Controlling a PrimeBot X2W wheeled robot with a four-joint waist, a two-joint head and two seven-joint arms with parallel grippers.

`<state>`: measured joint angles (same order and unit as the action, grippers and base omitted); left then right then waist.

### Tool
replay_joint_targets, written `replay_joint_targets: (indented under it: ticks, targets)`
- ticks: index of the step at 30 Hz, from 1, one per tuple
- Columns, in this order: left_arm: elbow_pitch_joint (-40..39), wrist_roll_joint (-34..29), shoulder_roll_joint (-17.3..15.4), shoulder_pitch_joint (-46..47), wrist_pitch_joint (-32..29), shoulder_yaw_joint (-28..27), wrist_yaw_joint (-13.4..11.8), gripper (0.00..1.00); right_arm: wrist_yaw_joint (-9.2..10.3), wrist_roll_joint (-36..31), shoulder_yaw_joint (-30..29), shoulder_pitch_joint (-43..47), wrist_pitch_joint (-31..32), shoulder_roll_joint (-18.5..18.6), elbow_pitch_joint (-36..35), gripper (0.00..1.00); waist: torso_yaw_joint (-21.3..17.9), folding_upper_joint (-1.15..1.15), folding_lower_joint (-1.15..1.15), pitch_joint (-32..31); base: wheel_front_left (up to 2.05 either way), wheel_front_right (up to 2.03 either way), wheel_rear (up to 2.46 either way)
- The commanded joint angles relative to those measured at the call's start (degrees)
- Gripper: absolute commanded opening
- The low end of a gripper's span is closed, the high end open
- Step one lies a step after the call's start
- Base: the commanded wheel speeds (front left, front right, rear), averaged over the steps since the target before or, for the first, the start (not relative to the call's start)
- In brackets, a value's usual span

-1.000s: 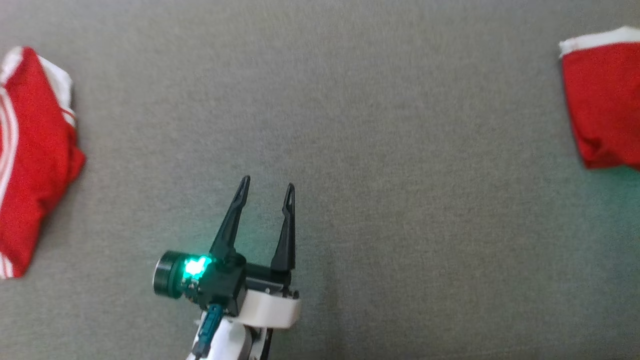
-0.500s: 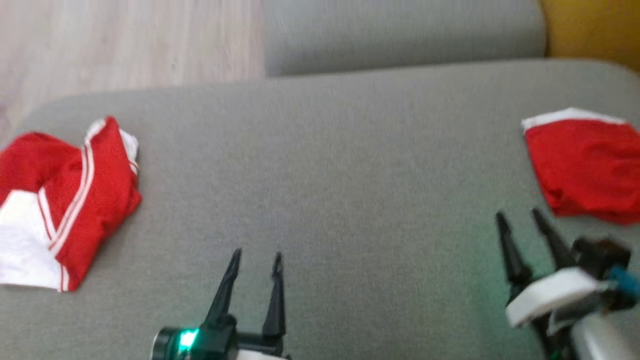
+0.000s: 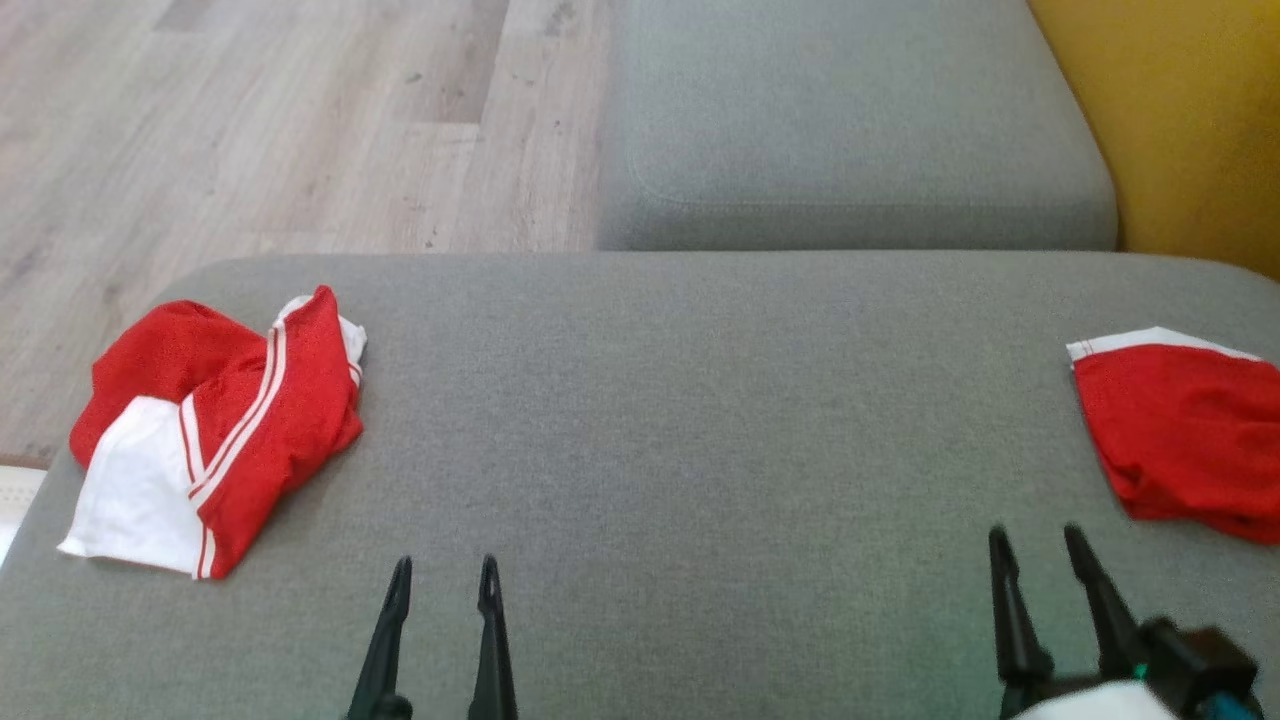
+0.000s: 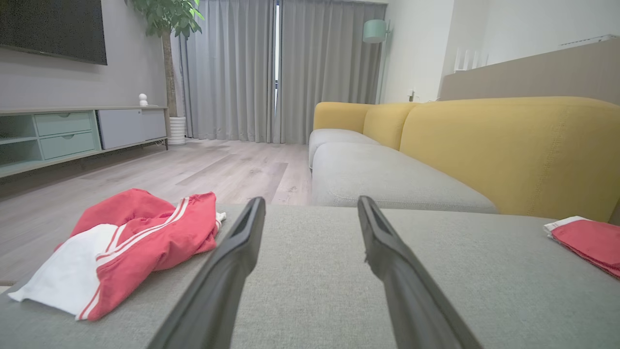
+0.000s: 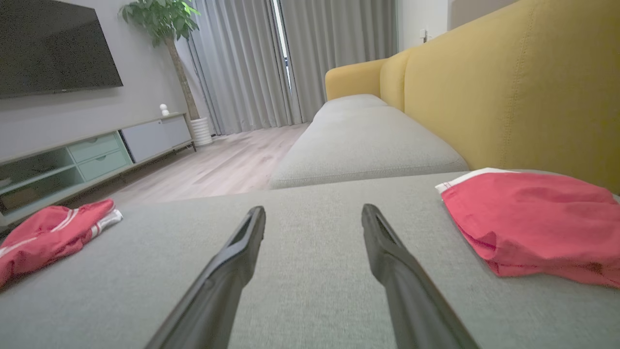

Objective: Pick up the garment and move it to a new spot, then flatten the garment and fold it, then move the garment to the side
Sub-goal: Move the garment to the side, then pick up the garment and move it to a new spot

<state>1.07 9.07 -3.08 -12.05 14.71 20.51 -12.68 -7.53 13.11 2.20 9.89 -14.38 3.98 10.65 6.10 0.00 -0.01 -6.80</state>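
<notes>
1. Grey fabric seat cushion (image 3: pixel 680 420): broad, flat work surface. It bears two garments, one at each end, and both grippers sit over its near edge.
2. Left gripper (image 3: pixel 445 565): at the lower left of the head view. Its two dark fingers are spread apart with nothing between them and point away across the cushion. They do not touch the fabric.
3. Right gripper (image 3: pixel 1034 535): at the lower right of the head view. Its fingers are likewise apart and empty. The tips are near the closest edge of the folded garment but apart from it.
4. Crumpled garment (image 3: pixel 250 420): red cloth with a white panel and paired white stripes. It lies bunched at the cushion's left end, close to the edge. It is ahead and to the left of the left gripper, well apart from it.
5. Folded garment (image 3: pixel 1180 440): red, with a white band along its far edge. It lies in a low stack at the cushion's right end and is cut off by the frame in the head view. It is well apart from the crumpled garment.
6. Second grey cushion (image 3: pixel 850 120): lies beyond the first, against its far edge, towards the right.
7. Yellow backrest (image 3: pixel 1200 120): runs along the right side of both cushions.
8. Wooden floor (image 3: pixel 250 120): pale planks, left of the second cushion.
9. Low cabinet (image 4: pixel 72 135): has pale green drawers and stands against the far left wall.
10. Television (image 4: pixel 53 29): dark screen above the cabinet.
11. Potted plant (image 4: pixel 167 19): stands beside the cabinet's far end.
12. Grey curtains (image 4: pixel 290 68): full length, across the far end of the room.
</notes>
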Motion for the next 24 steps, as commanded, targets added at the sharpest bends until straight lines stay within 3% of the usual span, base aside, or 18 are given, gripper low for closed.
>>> replay_joint_targets:
  ticks: [1,13,24]
  targets:
    - [-2.46,-0.84,0.19,1.13,0.29,-2.19,0.21,1.00,0.04,-1.10,0.93,-0.70,-0.60,0.08,-2.12,1.00,0.38,0.00,0.01,-0.63,0.00,0.00,0.00]
    - [-2.43,-2.04,0.20,-0.91,0.29,-3.75,2.25,1.00,0.04,-2.11,-0.22,2.00,-0.62,-0.95,-3.32,1.00,0.55,0.00,0.01,-1.42,0.00,0.00,0.00]
    - [-1.95,-2.19,0.20,-0.72,0.29,-3.58,2.45,1.00,0.04,-1.86,-0.32,2.26,-0.62,-1.08,-3.08,1.00,0.56,0.00,0.01,-1.26,0.00,0.00,0.00]
